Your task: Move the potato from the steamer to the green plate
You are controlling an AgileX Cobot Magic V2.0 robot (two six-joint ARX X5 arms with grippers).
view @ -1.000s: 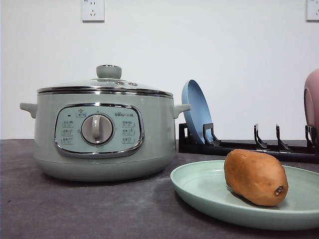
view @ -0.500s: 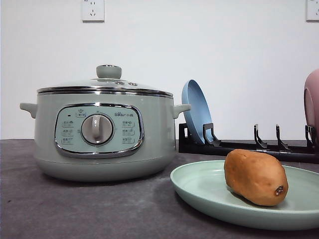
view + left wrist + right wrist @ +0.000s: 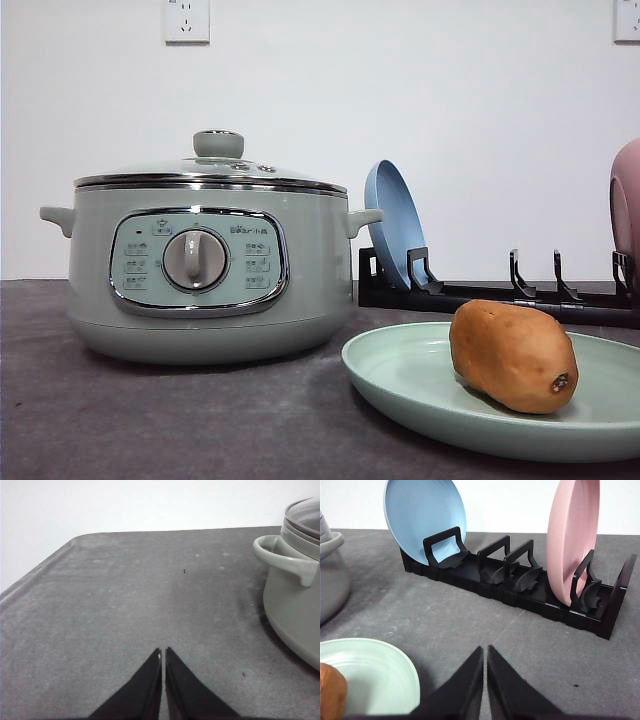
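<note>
Both pincers are pressed shut and carry nothing: the left pincer [image 3: 162,652] rests low over bare tabletop [image 3: 125,595], the right pincer [image 3: 485,651] likewise. Just beside the right pincer lies the green plate [image 3: 375,670], with the potato [image 3: 512,356] already resting on it, so the job looks done. From here the risk is a careless sweep by the right arm clipping the plate rim and rolling the potato off. Farther from that pincer, the rack [image 3: 520,587] holds a blue plate [image 3: 422,517] and pink dish [image 3: 572,535] upright; a knock could topple them. Off beside the left pincer, the steamer [image 3: 205,265] stands lidded.
</note>
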